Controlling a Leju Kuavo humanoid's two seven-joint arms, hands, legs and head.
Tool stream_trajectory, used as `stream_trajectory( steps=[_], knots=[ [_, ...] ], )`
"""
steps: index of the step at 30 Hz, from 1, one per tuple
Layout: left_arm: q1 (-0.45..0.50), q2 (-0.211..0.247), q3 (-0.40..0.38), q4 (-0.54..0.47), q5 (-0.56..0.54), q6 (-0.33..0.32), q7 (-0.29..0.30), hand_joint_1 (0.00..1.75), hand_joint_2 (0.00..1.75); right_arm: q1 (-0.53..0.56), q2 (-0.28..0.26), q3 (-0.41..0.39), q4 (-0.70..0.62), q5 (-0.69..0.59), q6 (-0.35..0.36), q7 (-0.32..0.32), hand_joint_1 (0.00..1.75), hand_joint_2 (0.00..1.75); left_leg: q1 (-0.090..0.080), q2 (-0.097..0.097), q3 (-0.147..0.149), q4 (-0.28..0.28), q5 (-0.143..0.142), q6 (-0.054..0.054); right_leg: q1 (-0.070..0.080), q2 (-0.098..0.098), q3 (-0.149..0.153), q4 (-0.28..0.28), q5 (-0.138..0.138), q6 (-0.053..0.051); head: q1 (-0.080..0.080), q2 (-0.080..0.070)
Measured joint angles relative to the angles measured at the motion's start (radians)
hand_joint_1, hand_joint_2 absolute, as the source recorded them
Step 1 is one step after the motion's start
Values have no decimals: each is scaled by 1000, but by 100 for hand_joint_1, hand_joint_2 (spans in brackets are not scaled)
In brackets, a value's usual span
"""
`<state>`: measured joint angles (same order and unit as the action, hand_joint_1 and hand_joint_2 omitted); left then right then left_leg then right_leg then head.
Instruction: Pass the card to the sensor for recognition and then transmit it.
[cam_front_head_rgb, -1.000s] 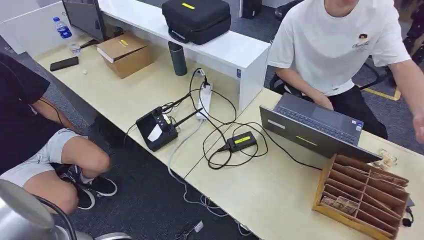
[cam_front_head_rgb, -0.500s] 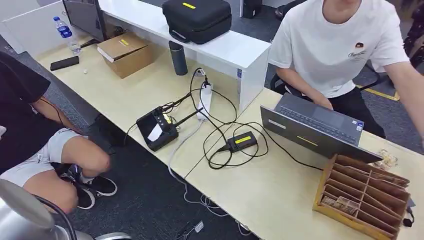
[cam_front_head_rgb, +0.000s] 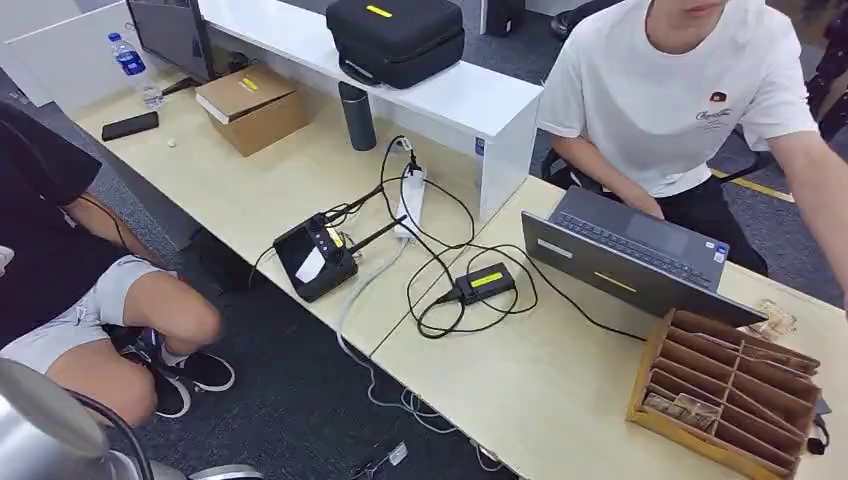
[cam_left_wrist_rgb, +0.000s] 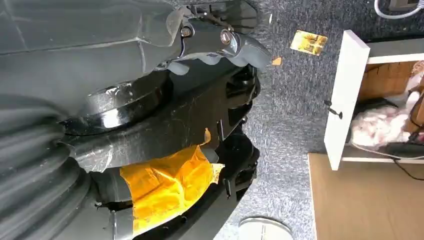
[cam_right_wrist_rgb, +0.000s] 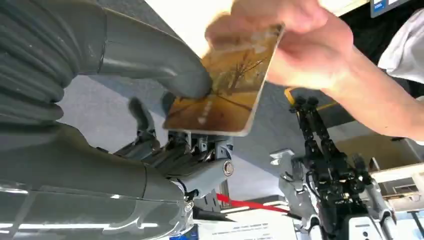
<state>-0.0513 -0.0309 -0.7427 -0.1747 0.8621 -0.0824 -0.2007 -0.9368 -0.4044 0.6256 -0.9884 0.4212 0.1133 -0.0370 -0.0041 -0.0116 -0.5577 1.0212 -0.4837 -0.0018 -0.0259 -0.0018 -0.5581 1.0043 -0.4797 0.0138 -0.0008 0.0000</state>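
Note:
A gold card (cam_right_wrist_rgb: 225, 90) with a tree picture lies between my right hand's (cam_right_wrist_rgb: 170, 150) grey thumb (cam_right_wrist_rgb: 192, 82) and the darker fingers under it. A person's hand (cam_right_wrist_rgb: 295, 45) grips the card's far end at the same time. In the head view a power adapter, a small black box with a yellow label (cam_front_head_rgb: 485, 282), sits on the light table (cam_front_head_rgb: 520, 390) among looped cables. My left hand (cam_left_wrist_rgb: 220, 40) hangs low over the grey carpet and holds nothing. The person in a white shirt (cam_front_head_rgb: 670, 90) sits behind the laptop, one forearm reaching down past the picture's right edge.
An open laptop (cam_front_head_rgb: 630, 262) and a wooden divider tray (cam_front_head_rgb: 730, 395) stand right of the power adapter. A black controller (cam_front_head_rgb: 315, 258) and a power strip (cam_front_head_rgb: 408, 200) lie to its left. Another person (cam_front_head_rgb: 60, 250) crouches at the left. A second gold card (cam_left_wrist_rgb: 309, 41) lies on the carpet.
The white-shirted person's arm at the right edge has stretched lower, its hand now out of the head view. The table's things have not moved.

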Motion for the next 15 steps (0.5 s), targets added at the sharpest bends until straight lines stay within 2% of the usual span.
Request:
stream_trajectory(
  steps=[7, 15],
  knots=[
    [-1, 3, -19, 0, -20, -11, -14, 0, 175, 31, 0, -21, -27, 12, -1, -5, 175, 175, 0, 0, 0, 0, 0, 0, 0, 0, 0, 0, 0, 0, 0, 0],
    [-4, 7, -30, 0, -16, -4, 2, 0, 175, 61, -5, -37, -54, 13, -6, -6, 175, 175, 0, 0, 0, 0, 0, 0, 0, 0, 0, 0, 0, 0, 0, 0]
  ],
)
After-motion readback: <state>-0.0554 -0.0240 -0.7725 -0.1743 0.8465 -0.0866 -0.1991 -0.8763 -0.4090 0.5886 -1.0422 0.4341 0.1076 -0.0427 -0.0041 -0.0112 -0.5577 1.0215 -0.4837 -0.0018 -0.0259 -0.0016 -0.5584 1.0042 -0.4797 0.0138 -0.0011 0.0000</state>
